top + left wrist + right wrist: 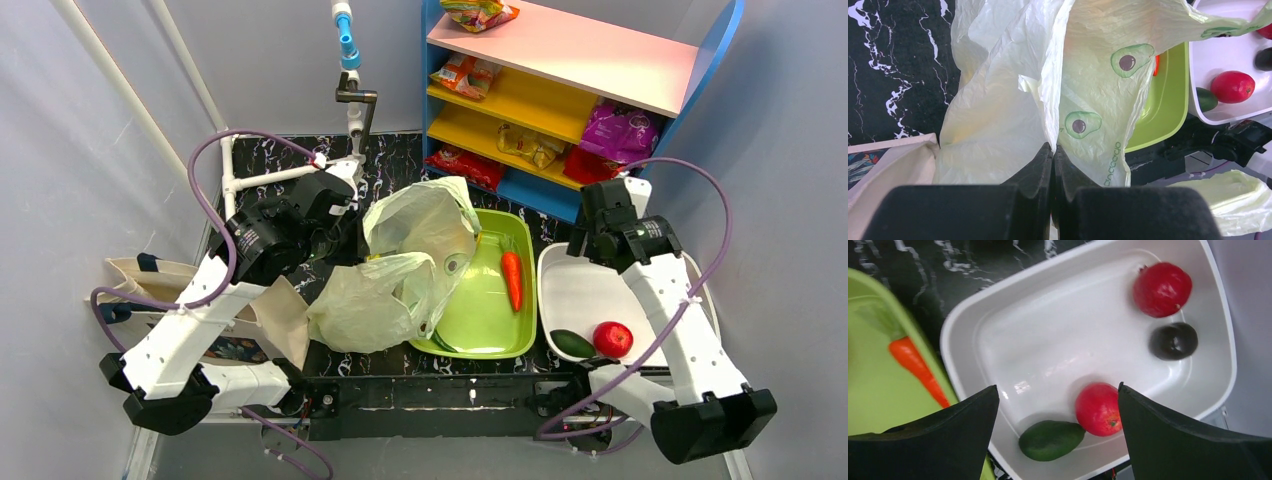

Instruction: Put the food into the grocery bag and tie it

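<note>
The grocery bag (400, 270) is a thin pale-green film with avocado prints, slumped over the left end of the green tray (500, 340). My left gripper (1053, 150) is shut on a fold of the grocery bag (1008, 100) at its left side. An orange carrot (512, 280) lies in the green tray. My right gripper (1057, 389) hangs open over the white tray (973, 325), holding nothing. Below it lie a red apple (1098, 409) and a green avocado (1050, 440). Farther along the tray are a red pomegranate (1162, 289) and a dark round fruit (1173, 341).
A blue shelf (590, 80) at the back right holds several snack packets. A beige canvas tote (150, 285) lies at the left under my left arm. A white pipe frame (270, 175) stands at the back left. The tabletop (893, 65) is black marble.
</note>
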